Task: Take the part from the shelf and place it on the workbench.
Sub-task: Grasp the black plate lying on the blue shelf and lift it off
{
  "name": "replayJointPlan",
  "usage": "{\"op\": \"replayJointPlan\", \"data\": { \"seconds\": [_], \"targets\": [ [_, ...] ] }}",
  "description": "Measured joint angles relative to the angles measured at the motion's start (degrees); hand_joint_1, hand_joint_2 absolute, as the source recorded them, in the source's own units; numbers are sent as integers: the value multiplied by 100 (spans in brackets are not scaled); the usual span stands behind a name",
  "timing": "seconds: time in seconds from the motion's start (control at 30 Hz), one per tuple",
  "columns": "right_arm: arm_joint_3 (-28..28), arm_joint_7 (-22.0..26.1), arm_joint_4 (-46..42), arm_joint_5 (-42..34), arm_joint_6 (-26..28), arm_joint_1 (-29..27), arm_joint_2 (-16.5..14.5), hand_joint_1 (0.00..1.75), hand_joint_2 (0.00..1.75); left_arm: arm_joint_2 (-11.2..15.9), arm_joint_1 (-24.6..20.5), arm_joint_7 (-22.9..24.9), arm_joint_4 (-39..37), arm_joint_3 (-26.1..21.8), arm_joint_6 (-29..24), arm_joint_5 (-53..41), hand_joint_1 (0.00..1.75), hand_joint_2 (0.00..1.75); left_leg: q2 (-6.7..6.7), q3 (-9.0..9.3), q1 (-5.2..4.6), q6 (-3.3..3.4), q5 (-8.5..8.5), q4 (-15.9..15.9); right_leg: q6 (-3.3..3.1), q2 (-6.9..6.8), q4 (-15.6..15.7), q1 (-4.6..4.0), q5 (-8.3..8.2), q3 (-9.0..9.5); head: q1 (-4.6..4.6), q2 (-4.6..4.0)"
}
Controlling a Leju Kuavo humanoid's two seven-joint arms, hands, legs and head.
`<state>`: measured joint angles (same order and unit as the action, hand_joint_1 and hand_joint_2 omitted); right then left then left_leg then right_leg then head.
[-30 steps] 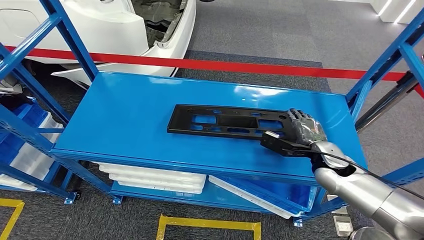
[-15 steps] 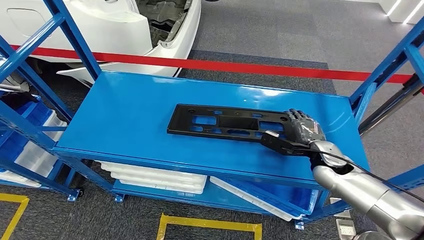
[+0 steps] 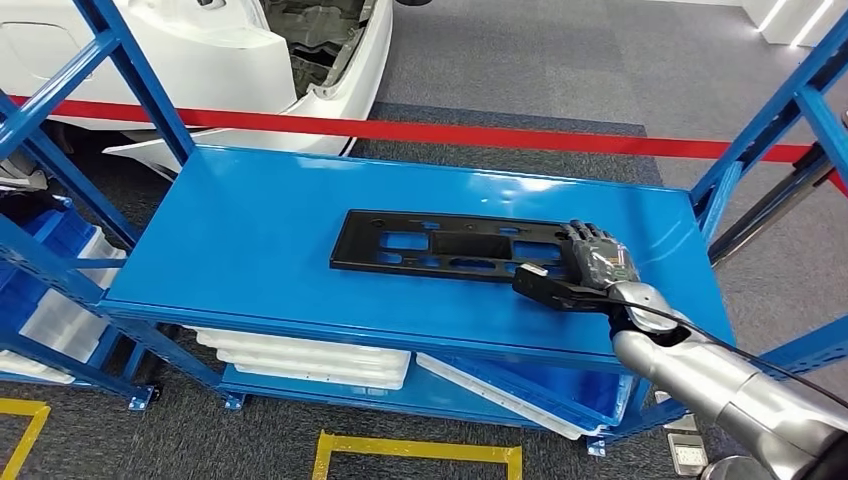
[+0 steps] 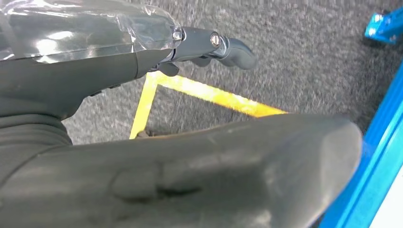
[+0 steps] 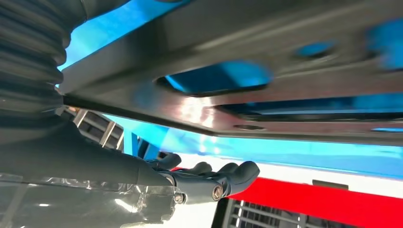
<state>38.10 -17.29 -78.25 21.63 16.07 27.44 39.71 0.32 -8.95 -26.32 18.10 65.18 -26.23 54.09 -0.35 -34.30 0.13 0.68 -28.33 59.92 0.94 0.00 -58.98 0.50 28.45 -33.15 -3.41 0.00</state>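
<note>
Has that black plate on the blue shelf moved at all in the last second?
Barely, if at all: the black plate sits in nearly the same spot on the blue shelf; the camera itself swayed.

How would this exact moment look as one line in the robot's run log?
stage: grasping part | right hand: on right end of black part | part: flat on blue shelf | left hand: hanging, holds nothing

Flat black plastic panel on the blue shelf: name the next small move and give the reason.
Probably close the right hand firmly on the flat black plastic panel and lift slightly. The hand sits at the panel's right end, fingers lying over the top, thumb along its near edge, while the panel appears to lie flat on the blue metal shelf.
</note>
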Motion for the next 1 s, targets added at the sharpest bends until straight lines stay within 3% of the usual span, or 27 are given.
{"op": "replayJointPlan", "data": {
  "seconds": [0.07,0.1,0.17,0.23,0.27,0.3,0.33,0.4,0.43,0.5,0.57,0.63,0.7,0.73,0.77,0.8,0.9,0.93,1.0],
  "targets": [
    [3,0,28,65,27,3,-3,0,175,7,-14,0,0,0,0,-6,0,0,8,10,25,55,25,-31,53,-2,-105,11,94,-27,-20,0],
    [4,-1,44,85,38,7,-3,0,175,7,-22,0,0,0,1,-7,0,0,12,13,41,78,36,-47,82,-3,-296,17,221,-104,-45,0],
    [21,-2,85,106,51,7,-8,0,175,8,-27,0,0,0,2,-9,0,0,16,10,47,98,42,-52,137,-5,-984,34,581,-409,-95,0],
    [52,-3,131,122,56,-14,-18,0,175,9,-25,0,0,0,2,-9,0,0,17,8,44,105,40,-51,166,-5,-1547,49,748,-678,-114,0],
    [64,-4,146,137,63,-22,-23,0,175,10,-25,0,-1,1,2,-9,0,0,16,12,43,106,39,-51,165,-5,-1544,53,671,-681,-119,0],
    [70,-7,158,160,75,-23,-26,0,175,12,-27,0,-1,1,2,-11,0,0,15,21,43,104,37,-51,156,-5,-1305,54,491,-574,-125,0],
    [72,-10,167,193,93,-18,-27,0,175,12,-30,0,0,1,3,-15,0,0,14,31,44,99,33,-51,138,-7,-886,54,267,-385,-132,0],
    [73,-21,184,286,149,-6,-30,0,175,12,-39,4,0,2,7,-28,0,0,10,33,34,70,33,-55,95,-3,-164,26,-4,-60,-138,0],
    [74,-32,191,348,190,-4,-33,0,175,12,-39,12,0,3,11,-38,0,0,9,26,30,48,38,-59,73,1,11,8,-40,7,-137,0],
    [74,-66,201,481,270,-4,-37,0,175,11,-36,33,-1,5,16,-57,0,0,8,25,34,-11,57,-80,31,13,62,-22,-38,8,-129,0],
    [73,-103,204,598,321,-6,-40,0,175,11,-40,46,0,7,17,-67,0,0,11,27,35,-78,-15,-17,-35,5,120,3,-75,36,-106,0],
    [74,-128,207,664,343,-9,-47,0,175,12,-44,48,0,7,17,-71,0,0,11,-135,27,-123,-303,422,-103,-12,174,30,-109,59,-57,0],
    [79,-137,211,681,352,-12,-57,0,175,12,-35,49,-1,7,17,-71,0,0,11,-464,25,-144,-659,1172,-128,-15,160,22,-108,47,-17,0],
    [81,-138,215,684,355,-14,-64,0,175,12,-29,50,-1,7,17,-71,0,0,11,-586,26,-150,-741,1446,-133,-15,146,19,-103,41,-10,0],
    [83,-143,220,686,357,-14,-69,0,175,12,-26,50,-1,8,17,-71,0,0,11,-617,28,-152,-714,1524,-136,-13,132,17,-97,38,-4,0],
    [83,-148,225,691,361,-14,-75,0,175,13,-25,50,-1,8,17,-70,0,0,11,-540,32,-148,-581,1371,-133,-8,117,18,-89,38,2,0],
    [83,-178,244,722,378,-15,-95,0,175,18,-39,48,-1,9,17,-68,0,0,5,-44,43,-101,-90,283,-80,11,30,6,-39,10,20,0],
    [83,-189,251,743,395,-16,-100,0,175,19,-41,46,-1,9,17,-68,0,0,3,30,38,-82,-35,81,-55,17,0,-1,-27,-12,19,0],
    [83,-210,269,801,457,-28,-109,0,175,19,-40,44,-1,9,17,-73,0,0,2,20,19,-34,-30,16,-8,26,-20,-7,-27,-39,12,0]
  ]
}}
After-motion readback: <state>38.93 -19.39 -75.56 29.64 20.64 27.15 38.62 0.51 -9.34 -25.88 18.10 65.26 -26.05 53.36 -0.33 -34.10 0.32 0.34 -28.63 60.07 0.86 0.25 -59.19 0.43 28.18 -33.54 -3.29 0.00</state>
